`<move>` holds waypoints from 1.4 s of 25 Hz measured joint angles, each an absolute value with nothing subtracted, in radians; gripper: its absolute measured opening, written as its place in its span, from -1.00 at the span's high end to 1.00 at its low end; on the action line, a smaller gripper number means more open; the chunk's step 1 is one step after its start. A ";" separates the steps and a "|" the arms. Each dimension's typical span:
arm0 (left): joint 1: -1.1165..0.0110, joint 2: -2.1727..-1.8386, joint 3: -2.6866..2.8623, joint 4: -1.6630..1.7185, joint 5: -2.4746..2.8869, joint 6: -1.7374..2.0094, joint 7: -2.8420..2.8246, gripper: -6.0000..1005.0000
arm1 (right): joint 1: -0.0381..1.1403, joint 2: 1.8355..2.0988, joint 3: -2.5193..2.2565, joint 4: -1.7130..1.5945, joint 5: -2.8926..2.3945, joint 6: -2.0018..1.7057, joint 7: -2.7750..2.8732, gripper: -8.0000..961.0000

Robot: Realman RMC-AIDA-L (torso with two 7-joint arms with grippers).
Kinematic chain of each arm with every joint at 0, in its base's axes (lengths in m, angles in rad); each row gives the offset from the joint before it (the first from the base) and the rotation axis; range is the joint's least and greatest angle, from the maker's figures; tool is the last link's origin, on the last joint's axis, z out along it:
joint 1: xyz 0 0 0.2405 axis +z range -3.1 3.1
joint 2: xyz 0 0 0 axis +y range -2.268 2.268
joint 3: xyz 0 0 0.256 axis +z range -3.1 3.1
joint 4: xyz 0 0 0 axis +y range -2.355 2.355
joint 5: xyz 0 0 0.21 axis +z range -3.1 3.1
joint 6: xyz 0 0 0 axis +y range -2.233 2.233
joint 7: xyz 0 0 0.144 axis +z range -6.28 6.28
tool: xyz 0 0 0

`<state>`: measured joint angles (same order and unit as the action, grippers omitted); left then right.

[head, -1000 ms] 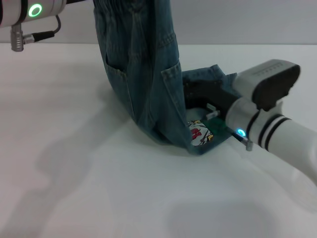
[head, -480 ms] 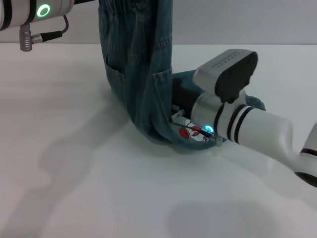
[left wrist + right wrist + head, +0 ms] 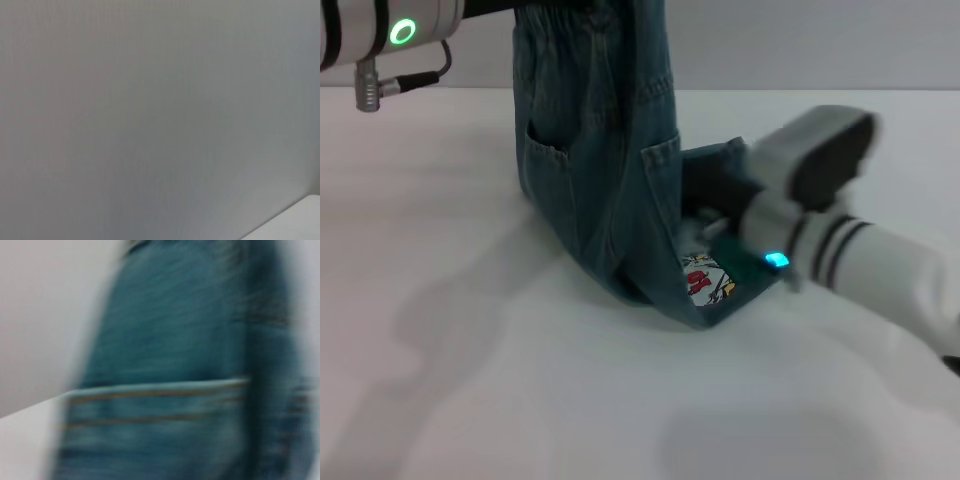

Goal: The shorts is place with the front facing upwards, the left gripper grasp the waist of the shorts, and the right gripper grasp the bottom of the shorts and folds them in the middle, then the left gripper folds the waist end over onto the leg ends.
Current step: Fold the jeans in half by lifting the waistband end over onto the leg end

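Observation:
The blue-teal denim shorts (image 3: 590, 170) hang down from the top edge of the head view, where the gathered waist (image 3: 570, 8) is held up by my left gripper (image 3: 532, 6), mostly cut off by the frame. The lower part bends onto the table, cartoon patch (image 3: 705, 283) facing up. My right gripper (image 3: 705, 205) sits low at the table, shut on the bottom of the shorts by the leg ends (image 3: 725, 155). Its arm looks smeared by motion. The right wrist view is filled with blurred denim and a stitched hem (image 3: 150, 390).
A white table (image 3: 470, 380) spreads under the shorts, with a grey wall behind it. The left wrist view shows only that wall and a corner of the table (image 3: 307, 220).
My right arm swung left toward the hanging shorts, then back right and a little down, dragging the lower fold and patch along. The left arm barely moved.

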<state>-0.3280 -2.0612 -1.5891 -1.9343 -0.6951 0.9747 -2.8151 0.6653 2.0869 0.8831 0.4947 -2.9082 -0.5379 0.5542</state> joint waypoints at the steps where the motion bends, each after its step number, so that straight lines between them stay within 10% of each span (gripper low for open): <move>1: -0.327 -2.061 -1.588 -1.932 -0.695 0.974 -2.815 0.91 | 0.640 2.085 0.929 0.495 -2.908 -0.552 0.518 0.98; 35: -0.297 -2.064 -1.261 -1.541 -0.903 0.495 -2.635 0.82 | 0.388 2.069 1.358 0.514 -2.916 -0.715 0.272 0.99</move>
